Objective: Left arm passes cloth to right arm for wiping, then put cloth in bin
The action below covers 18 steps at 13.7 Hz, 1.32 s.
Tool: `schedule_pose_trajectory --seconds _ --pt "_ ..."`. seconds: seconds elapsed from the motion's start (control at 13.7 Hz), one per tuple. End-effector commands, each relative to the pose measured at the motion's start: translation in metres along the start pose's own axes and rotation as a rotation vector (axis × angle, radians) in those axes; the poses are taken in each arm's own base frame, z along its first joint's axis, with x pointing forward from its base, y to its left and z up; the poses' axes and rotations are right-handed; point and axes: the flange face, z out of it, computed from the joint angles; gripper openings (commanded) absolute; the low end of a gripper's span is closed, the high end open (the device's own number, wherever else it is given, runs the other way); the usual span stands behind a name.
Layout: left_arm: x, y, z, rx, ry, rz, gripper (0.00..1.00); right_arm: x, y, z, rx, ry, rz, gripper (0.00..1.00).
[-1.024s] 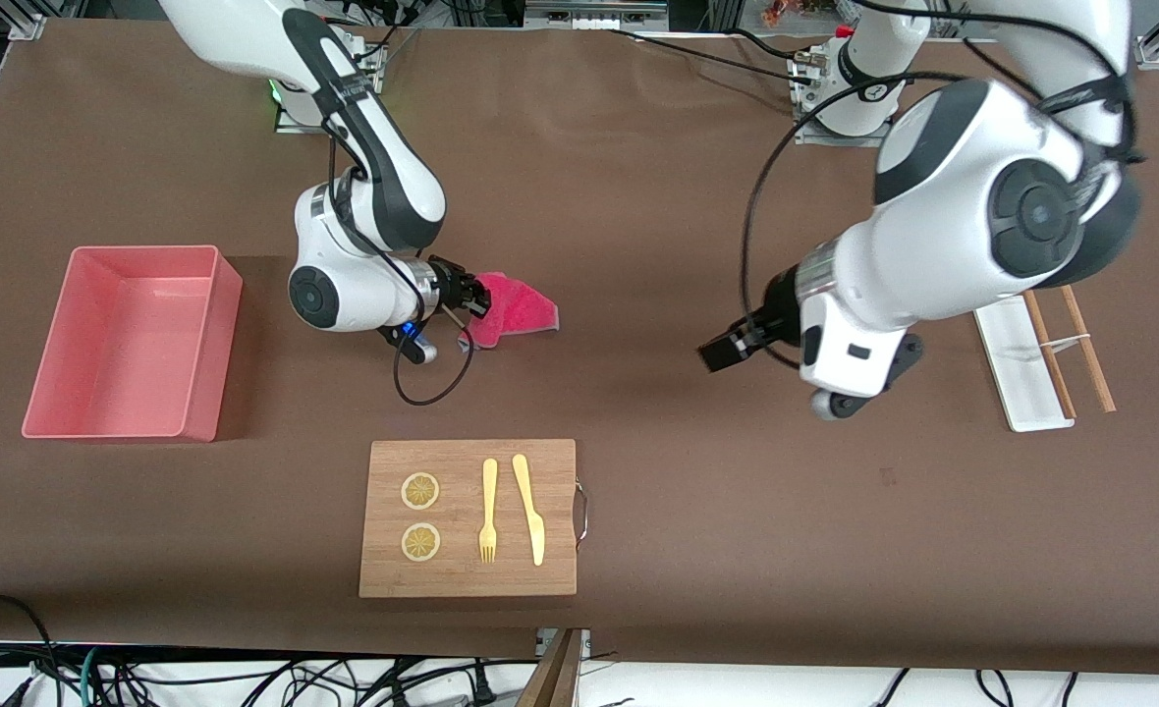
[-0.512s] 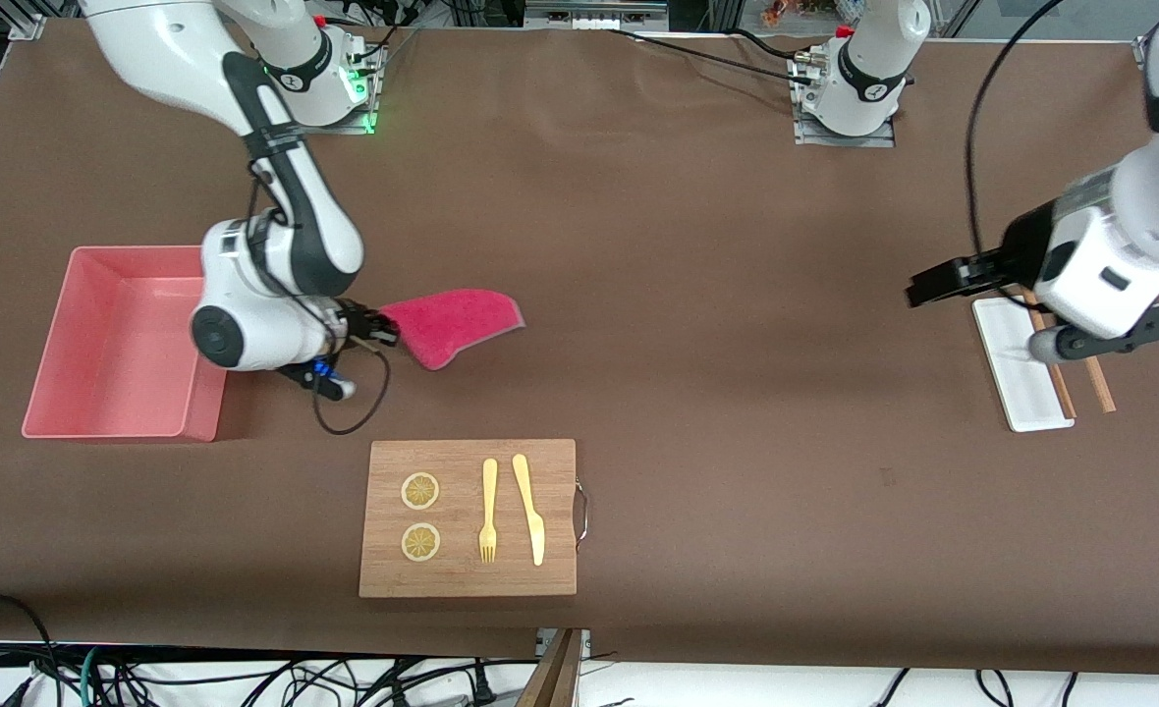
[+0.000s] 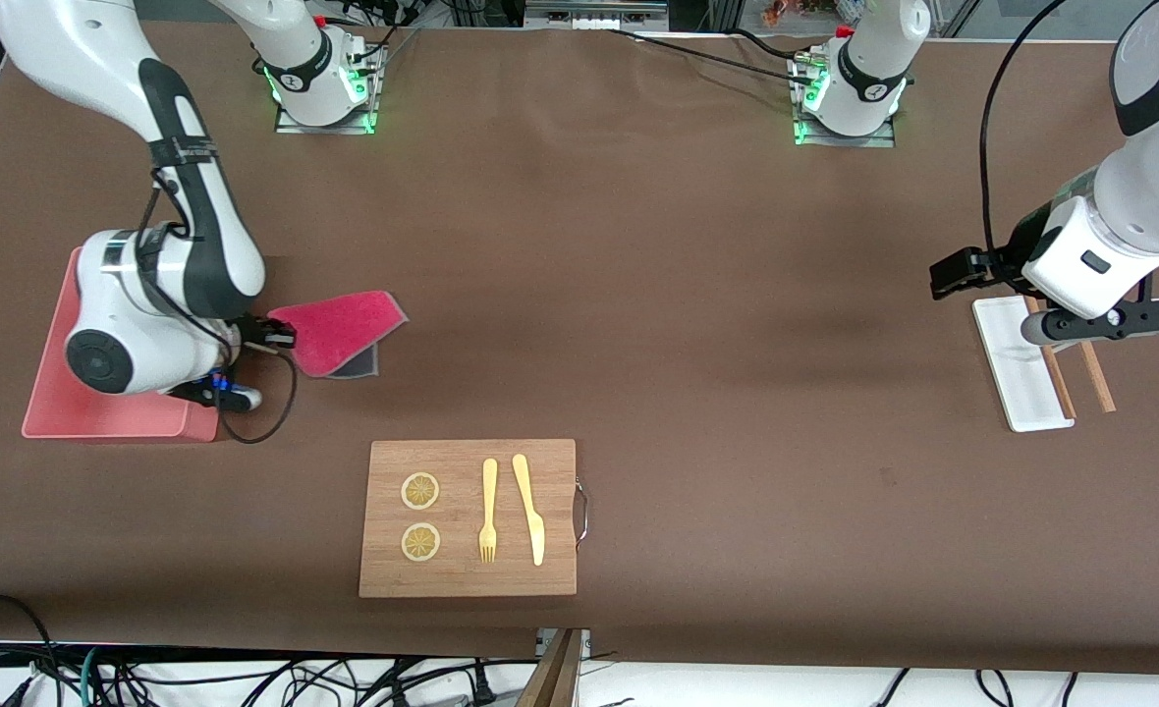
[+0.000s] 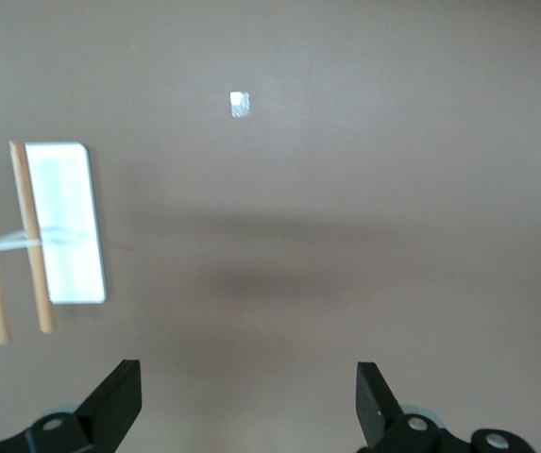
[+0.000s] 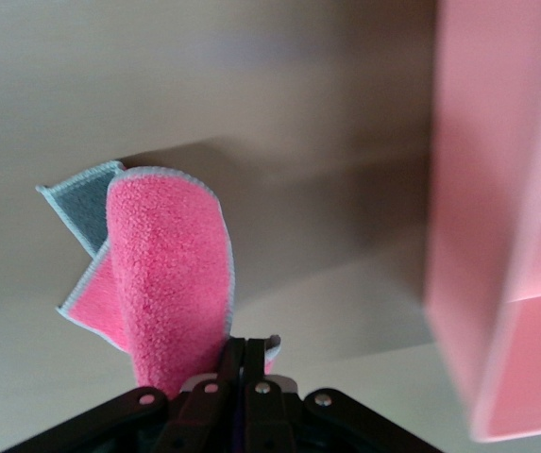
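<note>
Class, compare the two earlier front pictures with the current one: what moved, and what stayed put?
The right claw, shut on the cloth, carried it toward the bin at the right arm's end. The left claw, open and empty, withdrew to above the white tray and chopsticks. Bin, tray and wooden board did not move.

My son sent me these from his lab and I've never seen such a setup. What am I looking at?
Two white robot arms at a brown table. One picture looks down from a high camera facing them; the other two come from cameras on the arms' wrists. The right arm's tool is shut on a magenta cloth, over the table beside a pink bin. The left arm's tool is open and empty, over a white tray and chopsticks. A wooden board carries two lemon slices, a fork and a knife.
</note>
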Motion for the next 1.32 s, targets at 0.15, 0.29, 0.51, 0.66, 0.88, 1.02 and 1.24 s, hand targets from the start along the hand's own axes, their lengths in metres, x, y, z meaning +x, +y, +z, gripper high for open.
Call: schedule_pose_trajectory --seconds 0.15,0.29,0.51,0.66,0.88,1.02,1.24 --pt "-0.023 -0.048 0.017 0.048 0.116 0.126 1.00 0.002 0.023 -0.051 -0.126 0.047 -0.113 0.00" --pt "-0.028 -0.055 0.021 0.048 0.132 0.126 1.00 -0.004 -0.011 -0.060 -0.151 0.061 -0.141 0.00" --pt "-0.024 -0.059 0.012 0.036 0.143 0.115 1.00 -0.014 -0.082 -0.037 -0.189 0.072 -0.054 0.00" --pt "-0.024 -0.059 0.011 0.036 0.145 0.109 1.00 -0.020 -0.137 -0.008 -0.194 0.078 -0.010 0.00" --pt "-0.021 -0.062 -0.007 0.043 0.178 0.095 1.00 -0.026 -0.199 0.032 -0.139 0.094 0.073 0.00" --pt "-0.019 -0.073 -0.002 0.040 0.145 0.085 1.00 -0.039 -0.247 0.054 -0.113 0.137 0.161 0.00" --pt "-0.018 -0.076 0.003 0.042 0.116 0.069 1.00 -0.056 -0.295 0.068 -0.039 0.170 0.247 0.00"
